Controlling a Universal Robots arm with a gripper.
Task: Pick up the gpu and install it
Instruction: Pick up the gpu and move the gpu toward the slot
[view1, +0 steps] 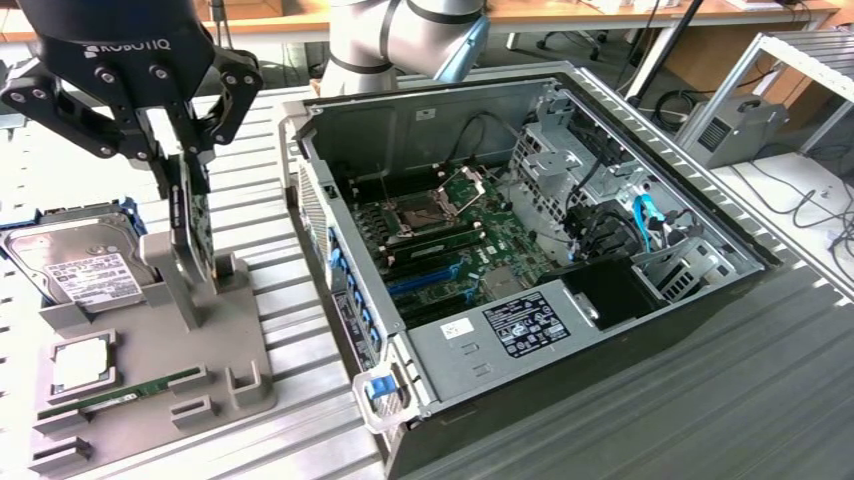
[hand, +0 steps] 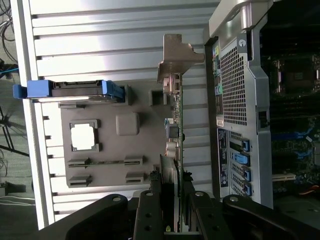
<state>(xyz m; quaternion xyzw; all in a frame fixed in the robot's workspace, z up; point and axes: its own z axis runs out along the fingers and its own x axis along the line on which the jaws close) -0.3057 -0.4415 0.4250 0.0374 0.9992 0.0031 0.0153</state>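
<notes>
The gpu (view1: 195, 235) is a thin dark card standing on edge over the grey holder tray (view1: 200, 360), at the exterior view's left. My gripper (view1: 187, 160) comes down from above and is shut on the card's upper edge, one finger on each face. In the wrist view the gpu (hand: 176, 130) runs away from my gripper (hand: 172, 192) edge-on, with its silver end bracket (hand: 176, 55) at the far end. I cannot tell whether its lower edge still rests in the holder's slot. The open computer case (view1: 534, 250) lies beside the tray, motherboard (view1: 454, 250) exposed.
On the tray sit a silver hard drive (view1: 83, 268) in blue rails, a CPU (view1: 83, 362) and a green RAM stick (view1: 120, 392). The case's rear wall (hand: 240, 100) stands close beside the card. Ribbed metal tabletop (view1: 694, 400) surrounds everything.
</notes>
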